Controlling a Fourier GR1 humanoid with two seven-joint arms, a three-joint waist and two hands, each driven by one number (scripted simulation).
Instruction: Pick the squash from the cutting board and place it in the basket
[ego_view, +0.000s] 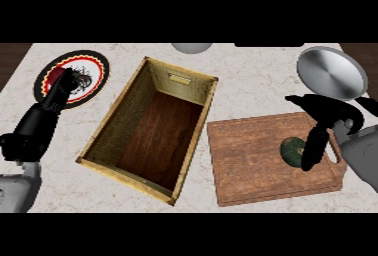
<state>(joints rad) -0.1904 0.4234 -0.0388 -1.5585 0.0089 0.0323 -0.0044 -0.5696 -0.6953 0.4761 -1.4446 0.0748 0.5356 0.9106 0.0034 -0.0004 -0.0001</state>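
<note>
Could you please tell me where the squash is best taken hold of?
Probably across the rounded middle of the squash, from above and from the view's right: it lies low on the cutting board, and the right hand hangs over that side.

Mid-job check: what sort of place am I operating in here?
Most likely a kitchen counter: a pale marble-patterned countertop holds a brown wooden cutting board with a dark green squash on it, and a round shiny metal pan sits far right.
</note>
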